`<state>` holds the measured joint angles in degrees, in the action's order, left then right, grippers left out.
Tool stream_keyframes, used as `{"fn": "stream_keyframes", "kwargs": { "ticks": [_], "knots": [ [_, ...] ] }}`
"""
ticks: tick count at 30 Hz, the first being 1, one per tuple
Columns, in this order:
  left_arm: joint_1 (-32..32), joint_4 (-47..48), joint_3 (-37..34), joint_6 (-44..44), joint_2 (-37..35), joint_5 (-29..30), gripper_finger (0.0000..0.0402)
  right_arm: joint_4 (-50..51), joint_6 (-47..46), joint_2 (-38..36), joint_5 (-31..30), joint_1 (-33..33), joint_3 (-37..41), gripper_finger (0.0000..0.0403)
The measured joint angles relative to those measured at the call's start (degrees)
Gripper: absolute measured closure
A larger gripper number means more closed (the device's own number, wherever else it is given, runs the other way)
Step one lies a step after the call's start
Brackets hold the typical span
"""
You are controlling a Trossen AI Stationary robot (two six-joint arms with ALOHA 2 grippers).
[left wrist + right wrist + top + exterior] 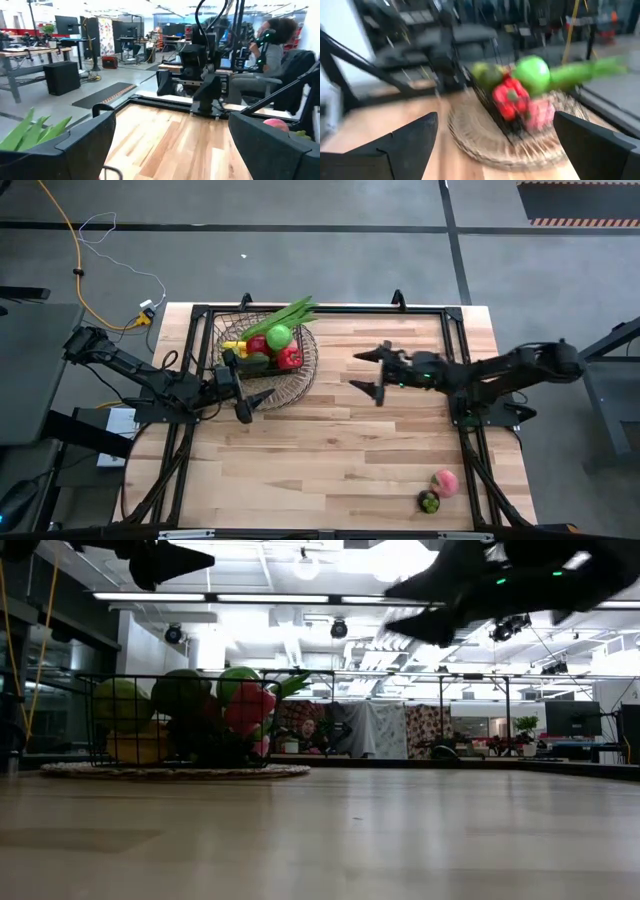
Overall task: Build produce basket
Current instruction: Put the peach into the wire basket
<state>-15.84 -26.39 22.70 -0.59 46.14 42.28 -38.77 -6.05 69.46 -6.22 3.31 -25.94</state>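
At table's far-left corner: dark wire-mesh basket (266, 360), heaped with green, red and yellow toy produce (272, 345). Left gripper (236, 385) spread empty at its near rim; right gripper (367, 374) spread empty mid-table. Pink toy fruit (445, 483) and small green piece (429, 502) (close together, near-right edge) unloaded. Risk: topping a full heap, sending pieces rolling off.

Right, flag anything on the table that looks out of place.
Two toy pieces, a pink round fruit and a small dark green one, sit at the table's near right corner, far from the dark wire-mesh basket holding the other produce. Nothing looks spilled or damaged.
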Motion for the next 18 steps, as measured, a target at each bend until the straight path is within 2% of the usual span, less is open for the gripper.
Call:
{"fn": "stream_keyframes", "kwargs": {
  "ticks": [5,9,11,18],
  "knots": [
    [3.39,-6.0,-1.47,0.5,3.89,-5.38,0.0025,-7.77,-1.23,-6.17,0.22,-1.26,6.51,0.0018],
    [9.02,-19.59,-4.42,1.29,10.74,-16.23,0.0025,-8.14,-3.21,-8.5,0.36,-1.22,7.73,0.0018],
    [12.13,-23.38,-4.66,2.97,14.9,-20.12,0.0025,-7.71,-4.45,-8.58,0.53,-1.22,7.81,0.0018],
    [18.78,-33.09,-4.63,7.04,27.24,-24.36,0.0025,-5.89,-3.98,-8.34,0.72,-1.22,7.81,0.0018]
  ]
}}
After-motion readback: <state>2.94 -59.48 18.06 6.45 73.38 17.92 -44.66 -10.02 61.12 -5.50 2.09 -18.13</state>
